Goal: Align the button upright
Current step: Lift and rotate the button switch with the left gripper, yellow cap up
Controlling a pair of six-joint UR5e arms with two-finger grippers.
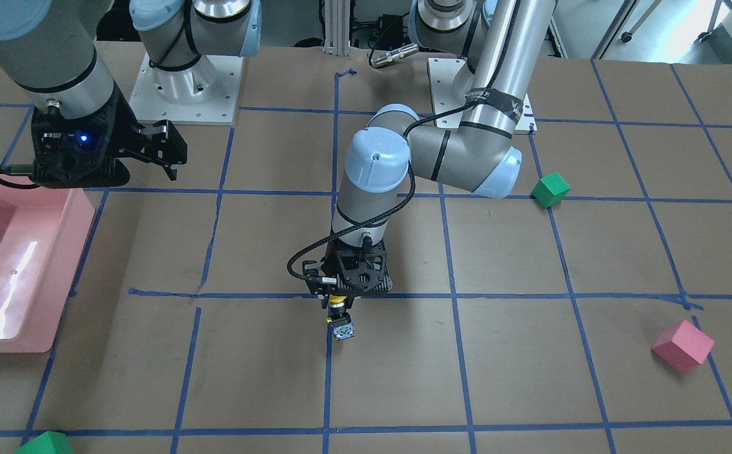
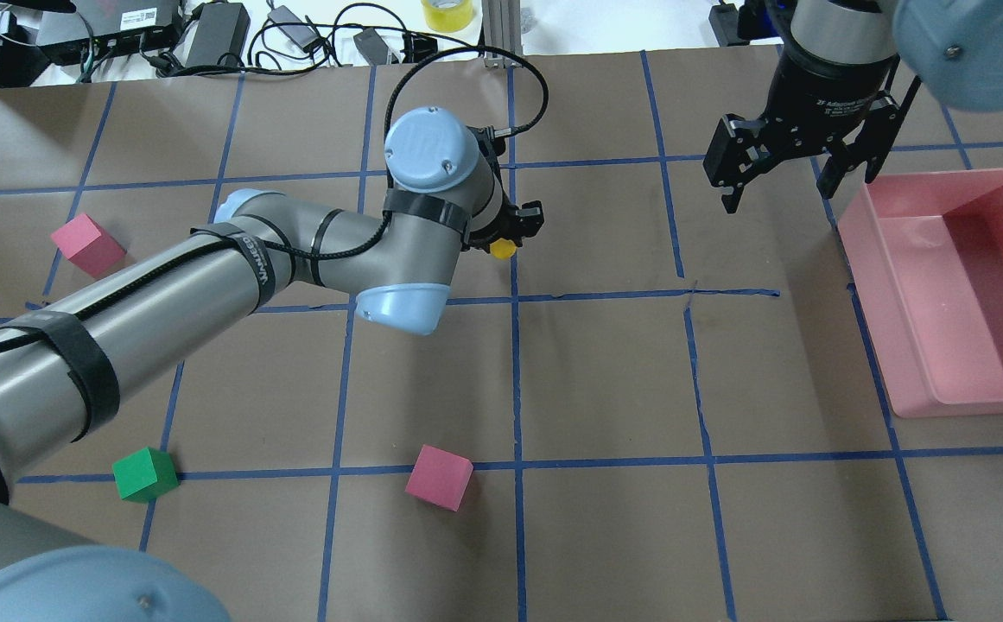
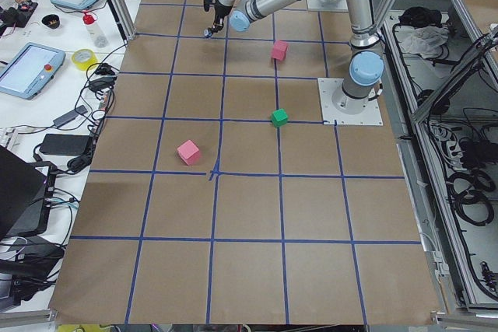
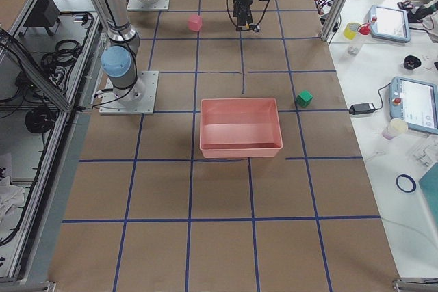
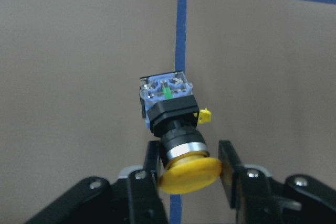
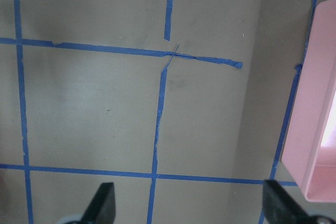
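**A:** The left hand [image 5: 189,153] is down over the middle of the desk [image 1: 403,391], pinching the button [image 5: 173,121]. Its fingers [image 5: 152,161] sit either side of the yellow cap [image 5: 190,174].

**B:** And how's the button lying?

**A:** Cap toward the wrist, clear-topped block [image 5: 165,88] pointing at the desk. In the wrist view it leans off toward 11 o'clock. I can't tell whether the block touches the paper.

**B:** Right hand?

**A:** The right hand [image 2: 779,194] is spread wide with nothing in it. On the overhead it's up at 2 o'clock, beside the pink tray [image 2: 985,311] at 3 o'clock.

**B:** So how will this thing handle?

**A:** Light and rigid, I'd say. It looks like hard plastic with a metal collar [image 5: 184,148], so no give at all. The cap looks smooth and domed, and two flat pads on it invite a pivot or a slip. The block has flat sides, so that or the black body [image 5: 170,109] strikes me as the surer hold.

**B:** What could go wrong?

**A:** It's a small footprint under a tall stack. My guess is it topples if it's let go at a lean. The clear cover and the little yellow tab [image 5: 205,115], at 3 o'clock on the body, look like the delicate bits, so no squeezing there
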